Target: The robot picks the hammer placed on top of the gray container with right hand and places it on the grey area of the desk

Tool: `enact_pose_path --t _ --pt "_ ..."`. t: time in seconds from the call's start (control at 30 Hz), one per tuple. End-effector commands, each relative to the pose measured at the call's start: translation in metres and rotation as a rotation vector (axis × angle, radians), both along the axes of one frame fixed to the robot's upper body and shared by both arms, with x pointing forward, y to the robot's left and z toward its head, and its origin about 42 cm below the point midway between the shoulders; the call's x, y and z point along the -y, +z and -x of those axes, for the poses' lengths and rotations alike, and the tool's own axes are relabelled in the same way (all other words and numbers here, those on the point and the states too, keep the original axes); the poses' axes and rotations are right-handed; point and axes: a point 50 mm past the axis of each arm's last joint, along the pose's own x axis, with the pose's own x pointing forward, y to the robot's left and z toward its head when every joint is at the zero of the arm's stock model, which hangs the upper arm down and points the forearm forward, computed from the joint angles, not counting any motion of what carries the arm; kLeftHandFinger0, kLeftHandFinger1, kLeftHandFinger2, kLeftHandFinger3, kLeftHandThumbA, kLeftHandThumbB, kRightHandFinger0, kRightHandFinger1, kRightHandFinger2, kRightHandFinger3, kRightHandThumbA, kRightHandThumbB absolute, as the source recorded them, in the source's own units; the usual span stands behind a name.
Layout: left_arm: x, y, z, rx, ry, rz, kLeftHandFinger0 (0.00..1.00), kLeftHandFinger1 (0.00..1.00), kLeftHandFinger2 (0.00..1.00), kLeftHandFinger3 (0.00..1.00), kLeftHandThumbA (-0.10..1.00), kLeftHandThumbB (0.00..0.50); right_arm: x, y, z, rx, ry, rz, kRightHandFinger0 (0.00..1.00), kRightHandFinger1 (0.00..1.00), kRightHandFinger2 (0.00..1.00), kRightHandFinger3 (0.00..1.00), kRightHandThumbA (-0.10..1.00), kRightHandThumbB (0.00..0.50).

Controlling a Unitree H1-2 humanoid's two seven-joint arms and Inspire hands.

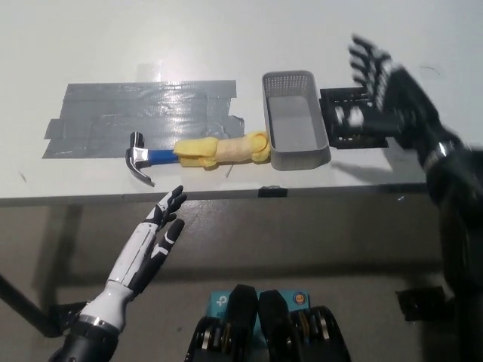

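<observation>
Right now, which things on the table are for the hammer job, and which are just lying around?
For the job:
hammer, lying partly on the grey tape area
grey tape area
gray container, with nothing in it
right robot hand, open, beside the container

Just lying around:
black patch
left robot hand, open, below the table edge

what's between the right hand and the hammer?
Head view: the gray container sits between the open right hand and the hammer, beside the handle end.

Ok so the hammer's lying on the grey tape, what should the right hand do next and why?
Probably draw back to rest. The hammer lies on the grey tape beside the empty grey container, and the right hand hangs open past the container, holding nothing. The left hand rests open below the desk edge.
</observation>
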Motion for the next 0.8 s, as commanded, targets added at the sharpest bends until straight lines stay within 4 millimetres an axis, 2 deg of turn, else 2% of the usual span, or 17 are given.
enact_pose_path --t 0.0,0.03,0.07,0.1,0.13,0.17,0.3,0.33,0.4,0.5,0.6,0.77 --pt "-0.005 0.016 -0.001 0.156 0.076 0.117 1.0 1.0 1.0 1.0 1.0 0.119 0.007 0.074 0.195 0.584 0.171 -0.149 1.0 1.0 1.0 1.0 1.0 0.356" --pt "-0.006 0.013 0.002 0.148 0.077 0.115 1.0 1.0 1.0 1.0 1.0 0.127 0.006 0.062 0.191 0.551 0.158 -0.155 1.0 1.0 1.0 1.0 1.0 0.343" --pt "-0.006 0.01 0.005 0.136 0.08 0.114 1.0 1.0 1.0 1.0 1.0 0.129 0.003 0.04 0.185 0.488 0.136 -0.164 1.0 1.0 1.0 1.0 1.0 0.343" --pt "-0.005 0.008 0.008 0.131 0.08 0.115 1.0 1.0 1.0 1.0 1.0 0.13 0.002 0.035 0.185 0.471 0.131 -0.162 1.0 1.0 1.0 1.0 1.0 0.342" --pt "-0.006 0.005 0.01 0.124 0.081 0.117 1.0 1.0 1.0 1.0 1.0 0.134 -0.002 0.013 0.18 0.411 0.124 -0.174 1.0 1.0 1.0 1.0 1.0 0.304" --pt "-0.006 0.002 0.013 0.116 0.083 0.117 1.0 1.0 1.0 1.0 1.0 0.134 -0.004 0.002 0.179 0.373 0.118 -0.179 1.0 1.0 1.0 1.0 1.0 0.3" --pt "-0.008 -0.008 0.026 0.097 0.094 0.125 1.0 1.0 1.0 1.0 1.0 0.133 -0.014 -0.04 0.172 0.265 0.034 -0.116 1.0 1.0 1.0 1.0 1.0 0.187" --pt "-0.01 -0.01 0.03 0.092 0.102 0.118 1.0 1.0 1.0 1.0 1.0 0.135 -0.016 -0.055 0.166 0.228 -0.004 -0.078 1.0 1.0 1.0 1.0 1.0 0.189" --pt "-0.014 -0.012 0.036 0.087 0.109 0.115 1.0 1.0 1.0 1.0 1.0 0.132 -0.015 -0.073 0.164 0.187 -0.015 -0.07 1.0 1.0 1.0 1.0 1.0 0.167" --pt "-0.015 -0.018 0.046 0.069 0.12 0.118 1.0 1.0 1.0 1.0 1.0 0.135 -0.013 -0.089 0.166 0.145 -0.029 -0.084 1.0 1.0 1.0 1.0 1.0 0.151" --pt "-0.014 -0.025 0.056 0.04 0.122 0.139 1.0 1.0 1.0 1.0 1.0 0.135 -0.011 -0.099 0.172 0.129 -0.032 -0.067 1.0 1.0 1.0 1.0 1.0 0.112" --pt "-0.016 -0.036 0.075 0.003 0.127 0.13 1.0 1.0 1.0 1.0 1.0 0.125 -0.014 -0.116 0.188 0.08 -0.045 -0.072 1.0 1.0 1.0 1.0 1.0 0.123"
